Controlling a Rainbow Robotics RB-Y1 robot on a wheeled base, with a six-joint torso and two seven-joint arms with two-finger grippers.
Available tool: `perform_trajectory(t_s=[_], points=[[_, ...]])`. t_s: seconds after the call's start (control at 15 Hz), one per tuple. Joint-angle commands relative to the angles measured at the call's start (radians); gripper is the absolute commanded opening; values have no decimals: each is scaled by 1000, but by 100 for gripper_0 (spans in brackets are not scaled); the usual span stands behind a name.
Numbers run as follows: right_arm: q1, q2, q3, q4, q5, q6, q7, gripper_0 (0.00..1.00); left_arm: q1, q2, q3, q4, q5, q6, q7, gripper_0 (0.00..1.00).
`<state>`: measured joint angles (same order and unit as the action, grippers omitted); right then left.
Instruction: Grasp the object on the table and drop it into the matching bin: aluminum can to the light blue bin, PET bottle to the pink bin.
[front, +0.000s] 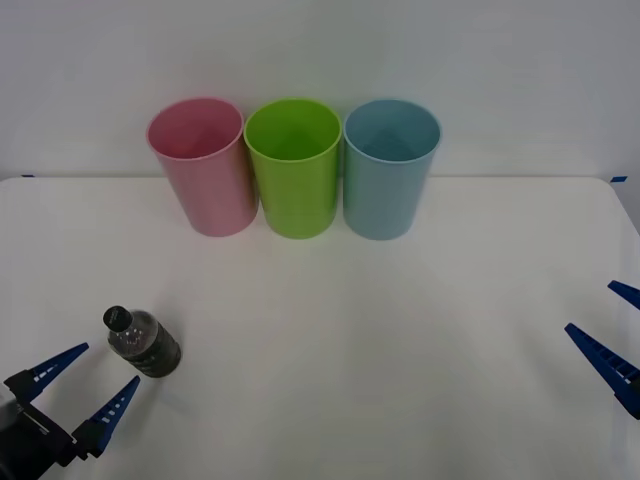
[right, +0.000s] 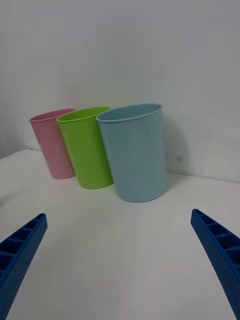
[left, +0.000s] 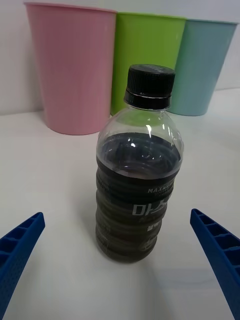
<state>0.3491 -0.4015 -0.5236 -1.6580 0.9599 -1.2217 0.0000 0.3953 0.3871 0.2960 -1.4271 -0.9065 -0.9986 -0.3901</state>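
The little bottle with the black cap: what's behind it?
Behind the PET bottle stand the pink bin, a green bin and the light blue bin; the bottle covers part of the green one.

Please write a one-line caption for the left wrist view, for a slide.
Open left end effector facing an upright bottle on the table, with pink bin, green bin and blue bin behind.

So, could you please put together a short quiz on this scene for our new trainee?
1. True or false: the PET bottle stands upright on the table.
2. Which bin stands in the middle: A pink bin, B green bin, C light blue bin?
3. Fill in: the open left pincer faces the ___; the open right pincer waits at the table's right edge.

Key: 1 true; 2 B; 3 bottle.
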Motion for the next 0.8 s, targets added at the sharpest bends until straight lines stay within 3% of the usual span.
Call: perform_trajectory(t_s=[0.07, 0.8], points=[[0, 0, 0, 0, 0, 0, 0, 100, -23, -5, -15, 0, -17, 18, -3, 100], [0, 0, 0, 0, 0, 0, 0, 100, -147, -97, -17, 62, -120, 35, -3, 100]])
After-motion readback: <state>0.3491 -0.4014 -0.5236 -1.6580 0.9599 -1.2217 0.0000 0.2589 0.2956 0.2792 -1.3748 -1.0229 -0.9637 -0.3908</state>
